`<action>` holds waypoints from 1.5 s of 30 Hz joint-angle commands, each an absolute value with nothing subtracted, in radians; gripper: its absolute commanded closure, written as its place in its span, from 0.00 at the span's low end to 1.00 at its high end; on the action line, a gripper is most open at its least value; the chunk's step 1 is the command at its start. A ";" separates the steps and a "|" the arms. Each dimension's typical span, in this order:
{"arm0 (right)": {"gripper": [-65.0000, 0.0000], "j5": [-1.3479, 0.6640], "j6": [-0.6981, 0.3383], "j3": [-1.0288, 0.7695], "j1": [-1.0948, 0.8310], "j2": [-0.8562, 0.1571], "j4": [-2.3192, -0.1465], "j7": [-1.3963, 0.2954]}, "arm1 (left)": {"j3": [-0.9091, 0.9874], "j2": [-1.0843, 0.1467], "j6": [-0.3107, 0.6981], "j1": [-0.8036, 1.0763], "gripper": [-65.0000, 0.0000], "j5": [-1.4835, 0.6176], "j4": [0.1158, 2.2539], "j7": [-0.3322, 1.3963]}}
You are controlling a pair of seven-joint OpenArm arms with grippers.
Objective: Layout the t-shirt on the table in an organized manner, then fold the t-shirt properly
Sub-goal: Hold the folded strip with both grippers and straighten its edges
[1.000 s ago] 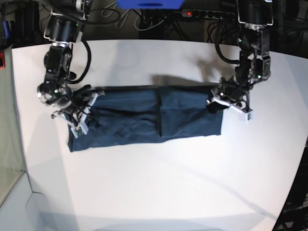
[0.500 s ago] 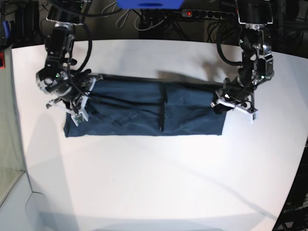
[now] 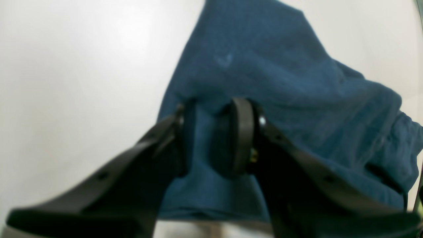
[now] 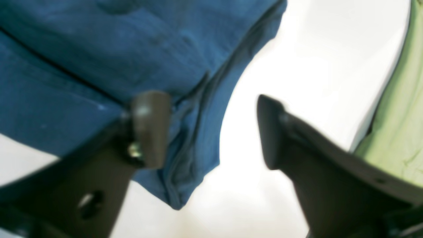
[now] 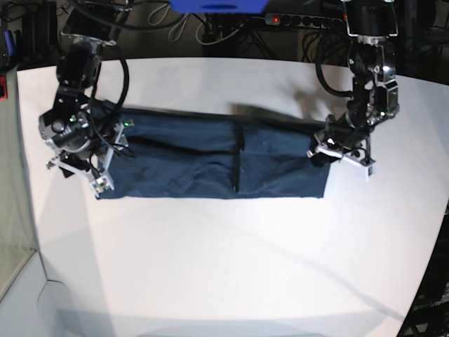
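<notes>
The dark navy t-shirt (image 5: 210, 158) lies as a long folded strip across the white table (image 5: 224, 267), with a crease near its middle. My left gripper (image 5: 319, 153) is at the strip's right end, and in the left wrist view it (image 3: 211, 138) is shut on a bunch of the blue t-shirt (image 3: 281, 76). At the strip's left end my right gripper (image 5: 88, 174) stands open. The right wrist view shows that gripper (image 4: 211, 132) with its fingers (image 4: 150, 129) wide apart over the t-shirt's (image 4: 99, 49) hemmed corner, gripping nothing.
A power strip (image 5: 280, 19) with a red light, cables and a blue object (image 5: 217, 5) sit behind the table's far edge. The table's left edge drops off near a red item (image 5: 2, 88). A green surface (image 4: 396, 115) shows beyond the table in the right wrist view.
My right gripper has opened and let go of the shirt's left end, shifting slightly left. The strip has been drawn back and straightened. The left gripper keeps its hold.
</notes>
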State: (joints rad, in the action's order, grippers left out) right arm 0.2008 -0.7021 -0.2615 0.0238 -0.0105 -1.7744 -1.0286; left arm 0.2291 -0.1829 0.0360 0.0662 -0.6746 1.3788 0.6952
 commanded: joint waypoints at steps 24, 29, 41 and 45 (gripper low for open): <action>0.25 0.189 -0.698 -0.573 0.209 0.015 -1.276 -1.015 | 0.231 -0.174 -0.001 0.081 0.71 -0.647 1.379 0.723; 0.49 0.108 -0.698 -0.581 0.205 0.025 -1.207 -1.006 | 0.231 -0.173 -0.001 0.081 0.71 -0.647 1.379 0.723; 1.00 0.084 -0.698 -0.493 0.168 0.028 -1.271 -1.017 | 0.240 -0.154 -0.001 0.071 0.71 -0.648 1.400 0.719; 1.00 0.084 -0.698 -0.493 0.173 0.042 -1.372 -1.017 | 0.242 -0.151 -0.001 0.071 0.71 -0.648 1.495 0.716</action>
